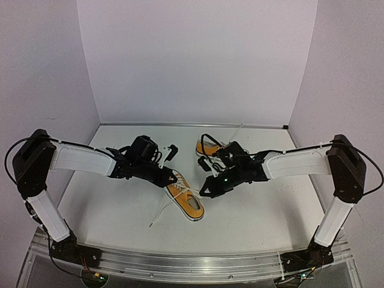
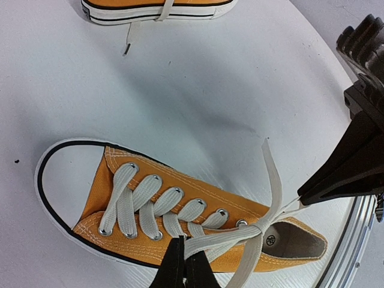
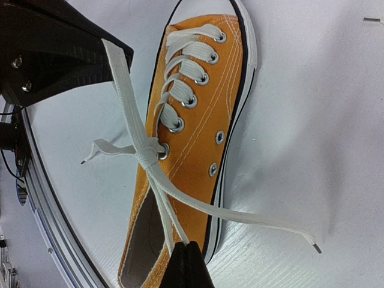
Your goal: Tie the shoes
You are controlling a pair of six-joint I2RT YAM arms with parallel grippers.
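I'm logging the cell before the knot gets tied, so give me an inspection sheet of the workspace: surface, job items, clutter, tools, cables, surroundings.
Surface: white table.
Job's things: near sneaker at centre, its lace crossed once above the top eyelets, no bow; far sneaker partly behind the right arm.
Clutter: nothing seen.
Grippers: left tool and right tool each shut on a strand of that lace.
Cables: black cable looping at each elbow.
Surroundings: plain pale walls; metal rail at the near edge.
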